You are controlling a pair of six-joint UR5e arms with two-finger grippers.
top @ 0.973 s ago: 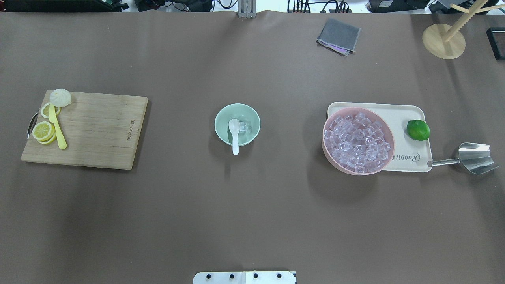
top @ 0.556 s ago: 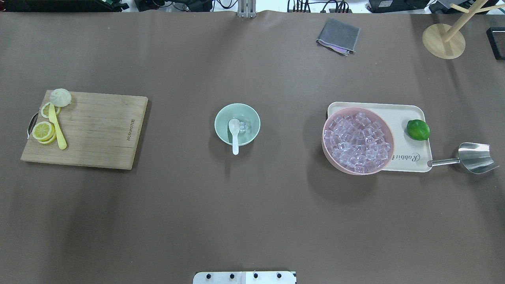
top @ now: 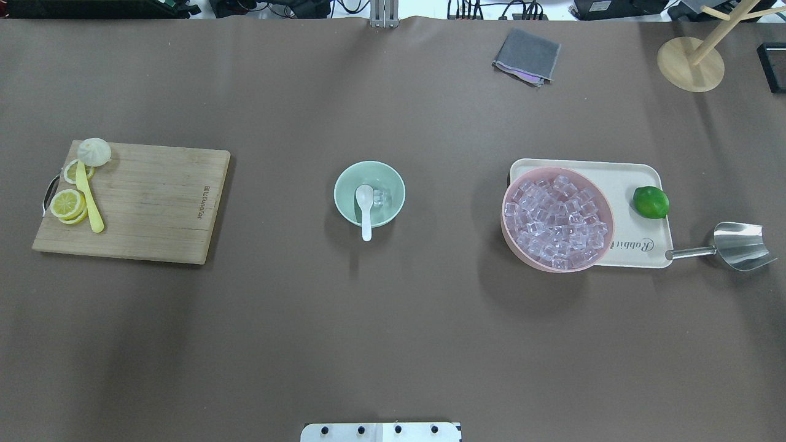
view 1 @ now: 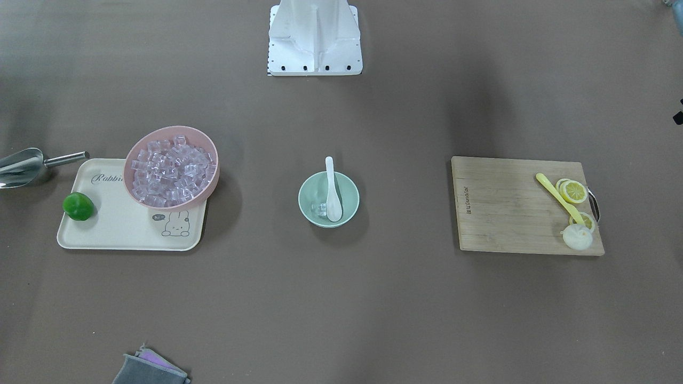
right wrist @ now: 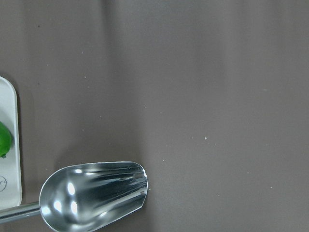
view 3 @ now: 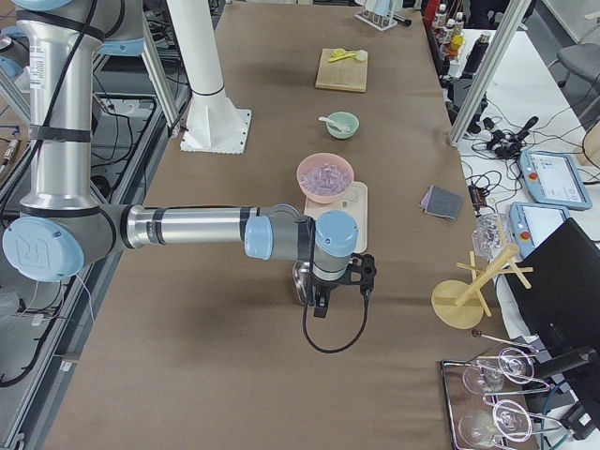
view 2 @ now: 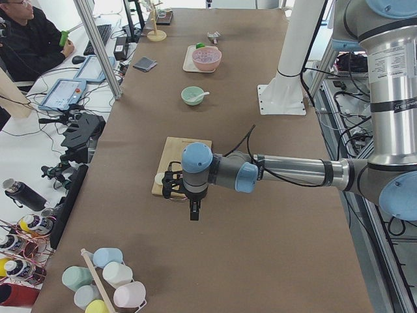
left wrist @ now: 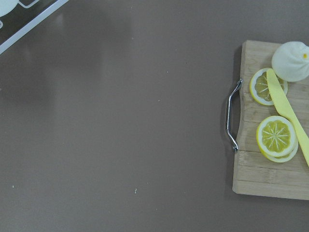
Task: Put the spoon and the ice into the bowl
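Resting in round mint-green bowl (top: 344, 190), white ceramic spoon (top: 366, 209), handle over rim, apparently one clear ice cube (top: 382, 196) alongside; left gripper (view 2: 193, 214), right gripper (view 3: 318, 307), both above the table, aperture unreadable.

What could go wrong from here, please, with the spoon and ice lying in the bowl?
1. The spoon has its handle out over the rim of the bowl, on the robot's side. An arm passing low could catch it and flip the spoon or the ice out.
2. The right pincer hangs above the scoop. A low move inward might knock the scoop across the table.
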